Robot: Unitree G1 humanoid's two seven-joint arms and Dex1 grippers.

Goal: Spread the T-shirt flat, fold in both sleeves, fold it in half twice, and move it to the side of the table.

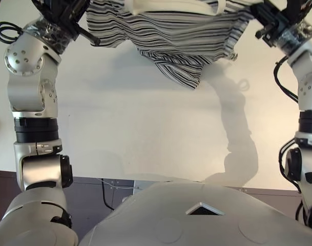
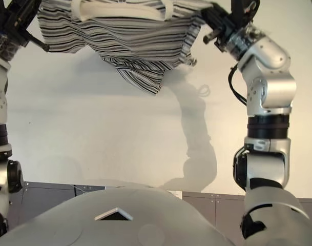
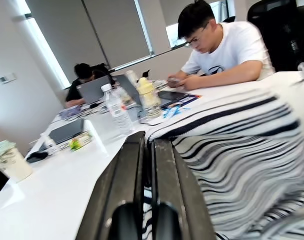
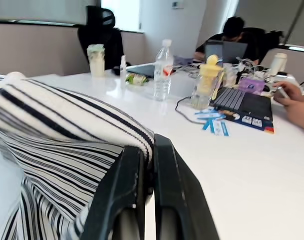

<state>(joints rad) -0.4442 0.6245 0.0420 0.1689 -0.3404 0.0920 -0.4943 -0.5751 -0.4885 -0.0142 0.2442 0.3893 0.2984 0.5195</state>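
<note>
Closest to me are the two dark fingers of my left claw [image 3: 148,142], pressed together with striped cloth nipped between them, and my right claw [image 4: 148,150] is the same, clamped on a rolled hem that wraps over its fingertips. Neither shows any real gap, only the thickness of the fabric. Between the two hangs the T-shirt [image 1: 171,31], white with dark stripes. I hold it by its upper edge near each side, with the pale neckband up top, so that its weight can pull the body down and open. I judge this to be the spreading step, with no sleeve folded yet. It is not flat: the middle sags and bunches, and one lower corner droops to a point toward my right. That point seems to hang clear of the white table [image 1: 120,128], since its shadow falls apart from it. Farther along the tabletop, well away from the shirt, stand a water bottle [image 4: 163,70], a yellow-capped bottle [image 4: 207,82] and a laptop [image 4: 241,102]
</note>
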